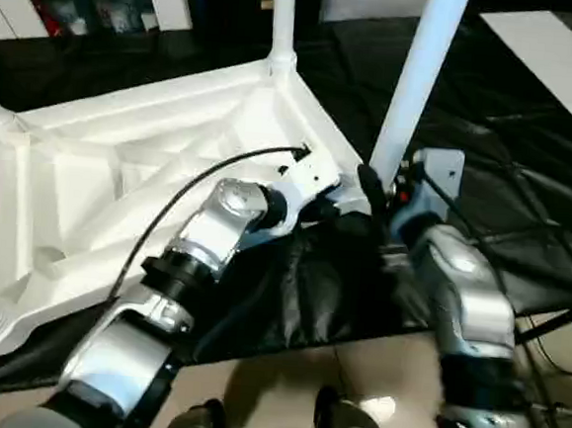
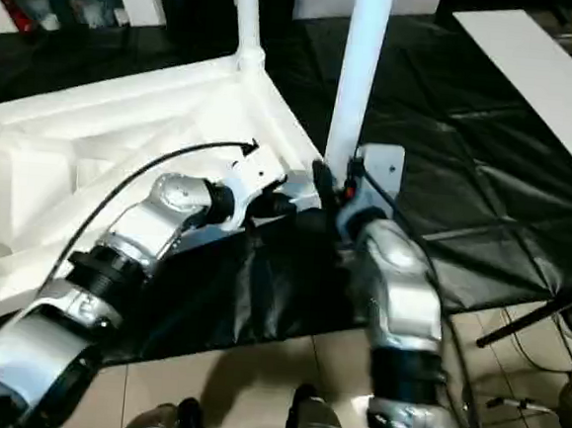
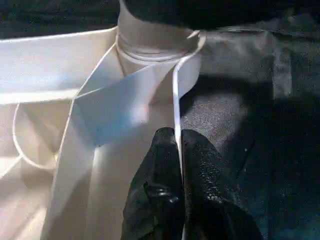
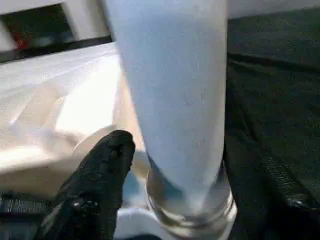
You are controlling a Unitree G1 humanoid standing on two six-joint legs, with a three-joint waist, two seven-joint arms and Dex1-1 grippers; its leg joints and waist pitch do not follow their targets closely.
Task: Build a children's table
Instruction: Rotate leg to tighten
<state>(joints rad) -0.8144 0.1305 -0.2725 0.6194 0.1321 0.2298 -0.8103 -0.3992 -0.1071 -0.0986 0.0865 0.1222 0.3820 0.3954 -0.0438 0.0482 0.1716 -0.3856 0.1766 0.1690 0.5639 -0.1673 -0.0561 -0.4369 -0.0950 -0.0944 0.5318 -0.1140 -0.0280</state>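
Right now everything turns on the near corner of the white plastic table top [image 1: 100, 180], which lies upside down on the black sheet-covered work surface [image 1: 509, 152] with its ribbed underside facing up. A long round tapered white leg [image 1: 421, 76] stands in the round corner socket [image 4: 192, 212] at that corner, its long axis rising nearly upright with a slight lean away from the top. Another white leg [image 1: 283, 20] stands upright at the far corner.

The right gripper [image 1: 378, 203] is the nearer one to the standing leg: it sits low at the leg's base, one black finger [image 4: 95, 185] just beside the shaft on the side toward the table top. The other finger is on the opposite side of the shaft, but I cannot tell whether the jaws clasp the leg or merely flank it; they look parted rather than pinched.

The left gripper [image 3: 179, 150] lies on the table-top side of the same corner, its two black fingertips [image 3: 162, 172] pressed together on the thin white rim wall [image 3: 176, 105] that runs to the socket. My guess is that it steadies the top while the right arm works the leg along its own axis, down into the socket.
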